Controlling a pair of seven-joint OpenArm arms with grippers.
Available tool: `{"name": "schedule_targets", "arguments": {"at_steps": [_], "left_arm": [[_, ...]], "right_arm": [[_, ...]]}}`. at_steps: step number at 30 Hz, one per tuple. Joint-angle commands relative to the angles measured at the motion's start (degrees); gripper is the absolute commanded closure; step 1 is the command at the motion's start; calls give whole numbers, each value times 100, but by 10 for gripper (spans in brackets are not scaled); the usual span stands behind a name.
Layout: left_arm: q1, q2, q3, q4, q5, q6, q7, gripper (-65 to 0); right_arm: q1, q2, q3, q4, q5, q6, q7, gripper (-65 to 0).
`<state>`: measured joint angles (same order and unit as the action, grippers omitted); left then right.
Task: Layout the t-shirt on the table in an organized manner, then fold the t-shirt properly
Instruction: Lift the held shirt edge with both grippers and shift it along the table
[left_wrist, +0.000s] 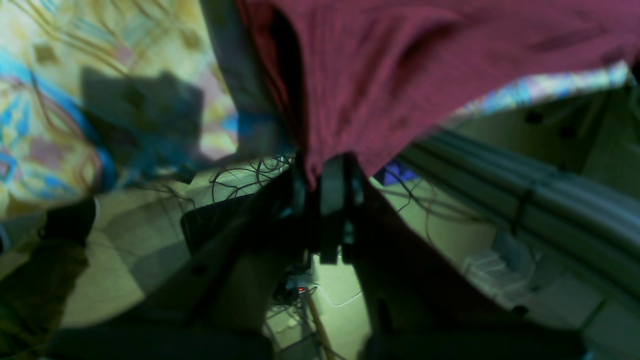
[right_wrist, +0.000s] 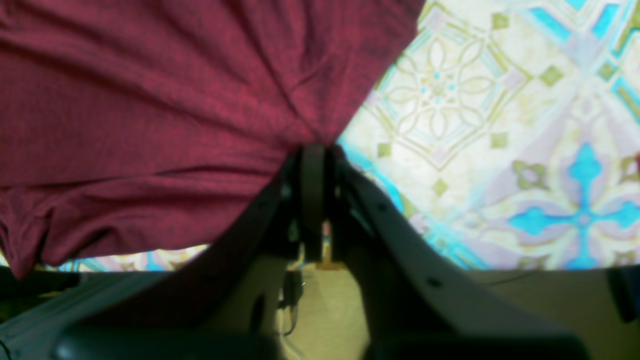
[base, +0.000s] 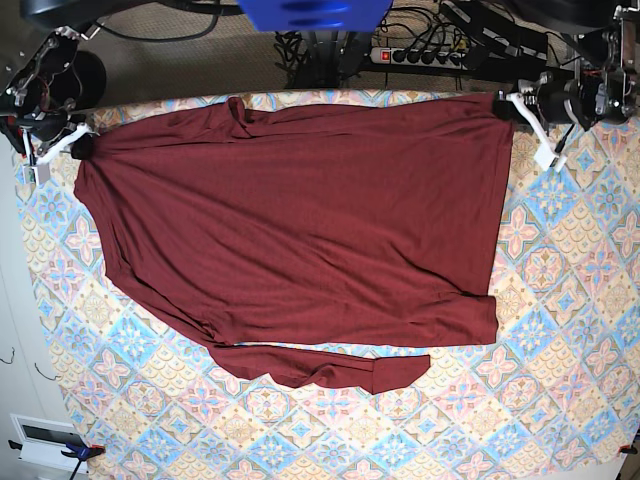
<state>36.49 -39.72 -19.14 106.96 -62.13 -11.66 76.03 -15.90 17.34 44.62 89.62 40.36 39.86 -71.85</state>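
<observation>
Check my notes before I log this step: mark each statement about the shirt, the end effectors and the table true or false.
1. Both end effectors are shut on the t-shirt. True: the left end effector and the right end effector each pinch fabric.
2. The shirt is already folded in half. False: it lies spread open.
3. One sleeve lies along the shirt's near edge in the base view. True.
4. The table is plain white. False: it has a pastel tile pattern.

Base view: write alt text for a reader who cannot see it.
A dark maroon t-shirt lies spread on the patterned table, its far edge pinched at each corner by the left gripper and right gripper. One long sleeve lies along its near edge.
</observation>
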Motion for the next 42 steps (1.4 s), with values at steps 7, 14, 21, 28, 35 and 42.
{"name": "schedule_targets", "arguments": {"at_steps": [7, 14, 21, 28, 35, 42], "left_arm": [[311, -146, -675, 210, -7, -386, -21, 0], [-146, 329, -1361, 175, 2, -526, -12, 0], [-752, 900, -1361, 166, 46, -509, 120, 0], [-1403, 1366, -1379, -344, 37, -509, 155, 0], [-2001, 1718, -1388, -845, 37, -500, 129, 0], [-2598, 1964, -1388, -1250, 46, -500, 129, 0]], "right_arm": [[-155, 143, 228, 466, 65, 14, 95, -11], [-164, 169, 404, 493, 48, 14, 104, -11], [-85, 283, 386, 466, -374, 14, 113, -11], [601, 283, 369, 466, -453, 14, 87, -11], [601, 283, 360, 457, -462, 14, 87, -11], [1269, 274, 123, 457, -462, 14, 95, -11]]}}
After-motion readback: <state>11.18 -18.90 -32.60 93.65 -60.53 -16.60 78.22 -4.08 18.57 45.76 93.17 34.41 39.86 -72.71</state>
